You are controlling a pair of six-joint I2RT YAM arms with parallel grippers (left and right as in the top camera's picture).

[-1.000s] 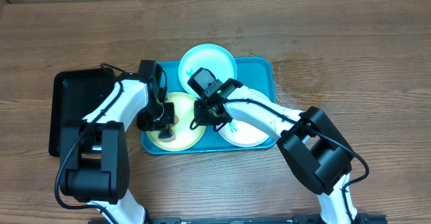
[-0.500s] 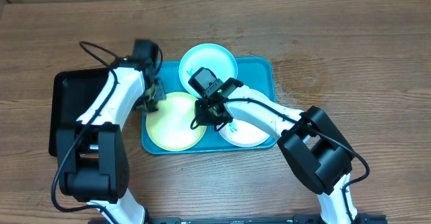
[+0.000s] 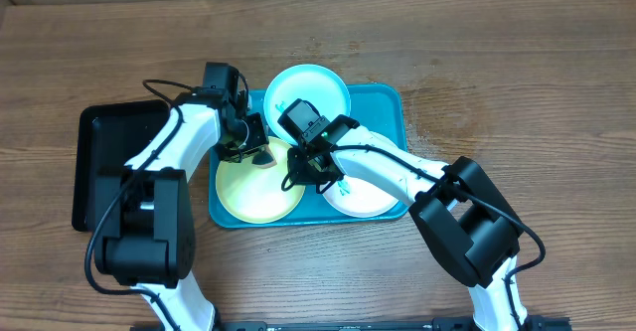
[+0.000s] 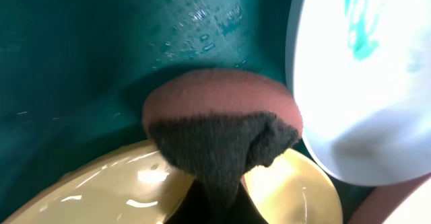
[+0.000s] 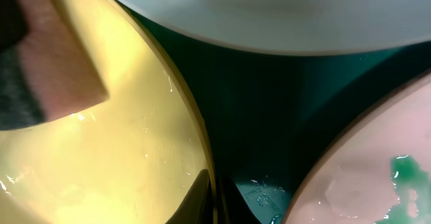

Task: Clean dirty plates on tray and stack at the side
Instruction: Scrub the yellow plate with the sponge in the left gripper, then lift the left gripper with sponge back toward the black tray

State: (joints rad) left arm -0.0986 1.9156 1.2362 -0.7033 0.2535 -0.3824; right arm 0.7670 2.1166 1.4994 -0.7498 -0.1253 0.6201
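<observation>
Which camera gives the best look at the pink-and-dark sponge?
Left wrist: the sponge fills the middle of the frame. The right wrist view catches only one corner; overhead it is a small dark bit beneath the left gripper.

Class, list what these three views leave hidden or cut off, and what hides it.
Overhead: the hold of the right gripper on the yellow plate, under its own wrist.
Overhead: the blue plate, near rim under the right arm.
Left wrist: fingertips of the left gripper, behind the sponge.
Right wrist: the white plate and its green smear, cut off at the corner.
</observation>
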